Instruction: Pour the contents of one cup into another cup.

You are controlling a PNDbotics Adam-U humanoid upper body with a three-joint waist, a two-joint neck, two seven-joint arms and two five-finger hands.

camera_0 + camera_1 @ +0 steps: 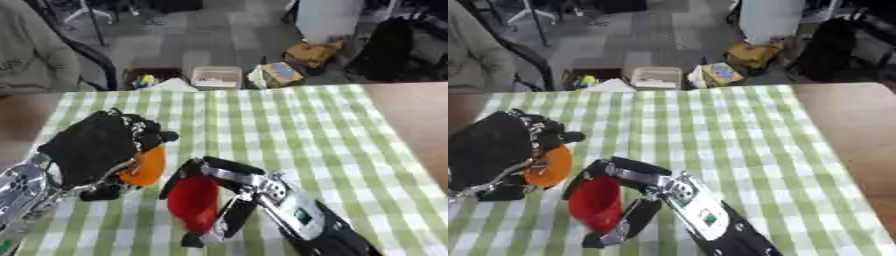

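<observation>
The right hand (229, 192) comes in from the lower right, its fingers and thumb curled round a red cup (194, 201), which it holds above the green-and-white checked tablecloth (297, 130). The cup sits between a finger across its top and a finger down its right side. On the right forearm, just behind the hand, a small green label shows; its writing cannot be read.

Just to the left of the red cup, the left hand (92, 147) grasps an orange cup (145, 166), its black fingers wrapped over the cup's upper side so that only the cup's right part shows. The two cups lie near each other but apart.

Beyond both hands the cloth runs to the table's far edge, with bare brown tabletop (418, 120) to the right. Past the edge, on the grey floor, stand some boxes (216, 77); no print on them is legible.
</observation>
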